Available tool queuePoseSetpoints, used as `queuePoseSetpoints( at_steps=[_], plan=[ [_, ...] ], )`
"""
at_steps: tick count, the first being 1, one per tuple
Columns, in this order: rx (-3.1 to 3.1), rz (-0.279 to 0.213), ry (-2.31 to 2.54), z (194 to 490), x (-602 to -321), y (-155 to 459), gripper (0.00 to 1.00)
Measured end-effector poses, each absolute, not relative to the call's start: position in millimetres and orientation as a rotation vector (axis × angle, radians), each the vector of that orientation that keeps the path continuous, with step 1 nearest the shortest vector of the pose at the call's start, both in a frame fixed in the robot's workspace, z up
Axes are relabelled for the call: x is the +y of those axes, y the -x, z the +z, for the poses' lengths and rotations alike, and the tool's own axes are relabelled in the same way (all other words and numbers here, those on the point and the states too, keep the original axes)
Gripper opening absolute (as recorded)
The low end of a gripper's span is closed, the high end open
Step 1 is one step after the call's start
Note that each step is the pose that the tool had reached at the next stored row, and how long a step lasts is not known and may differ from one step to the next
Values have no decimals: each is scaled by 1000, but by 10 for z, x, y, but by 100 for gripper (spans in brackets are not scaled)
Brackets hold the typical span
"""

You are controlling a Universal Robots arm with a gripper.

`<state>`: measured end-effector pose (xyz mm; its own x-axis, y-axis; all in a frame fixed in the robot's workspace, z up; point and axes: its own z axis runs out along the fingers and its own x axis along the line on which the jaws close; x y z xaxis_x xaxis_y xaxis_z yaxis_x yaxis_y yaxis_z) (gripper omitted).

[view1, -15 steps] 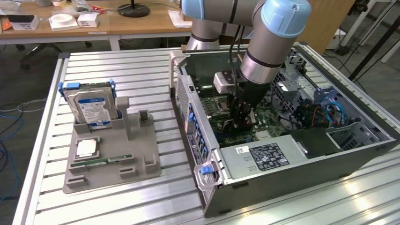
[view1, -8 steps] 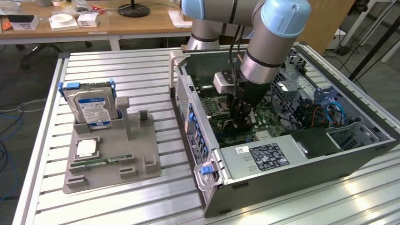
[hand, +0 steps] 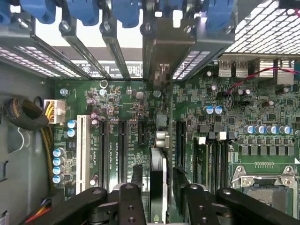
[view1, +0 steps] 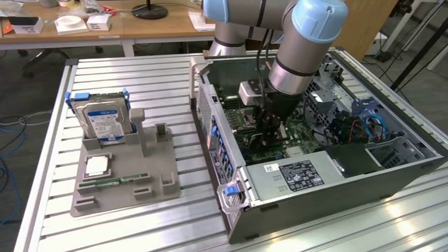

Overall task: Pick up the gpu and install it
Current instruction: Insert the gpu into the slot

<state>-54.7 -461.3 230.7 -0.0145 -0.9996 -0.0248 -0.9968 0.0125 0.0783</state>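
Where the grey-and-blue robot arm (view1: 308, 47) reaches down into the open case, the following are listed.

Item 1. Black two-fingered gripper (view1: 272, 137) (hand: 158, 176): low over the board in the middle of the case. Its jaws stand partly open, one black finger (hand: 137, 174) on each side of the card, with a thin gap showing at each side. Nothing is clamped in them.

Item 2. Slim near-black gpu card (hand: 158, 150): upright on its long edge on the board, seen edge-on in the wrist view. It lies between the fingers and its silver metal bracket (hand: 161, 47) meets the slotted wall of the case.

Item 3. Green motherboard (hand: 126, 108): carries a long white slot (hand: 82, 150), several black slots beside the card, and a silver processor socket (hand: 262, 187).

Item 4. Dark grey computer case (view1: 315, 210): lies on its side with the lid off, at the exterior view's right. A grey power supply with a black label (view1: 297, 176) sits at its near end.

Item 5. Grey moulded tray (view1: 126, 194): at the exterior view's left, well apart from the case. It holds a boxy silver hard drive with a blue-white label (view1: 104, 122) standing upright at its far end. A square silver processor chip (view1: 96, 166) lies flat nearer, and a narrow green memory stick (view1: 115, 181) stands on its long edge just near of the chip.

Item 6. Slatted aluminium table (view1: 140, 79): bears both tray and case.

Item 7. Wooden desks (view1: 161, 26): far behind the table.
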Motion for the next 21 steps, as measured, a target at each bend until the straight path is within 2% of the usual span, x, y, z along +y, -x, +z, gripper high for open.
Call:
queuePoseSetpoints(
  at_steps=[12,18,21],
  plan=[
    [-2206,-114,-2176,2774,-4610,548,39],
    [-2207,-112,-2177,2776,-4609,552,38],
    [-2207,-112,-2177,2776,-4608,552,20]
  ],
)
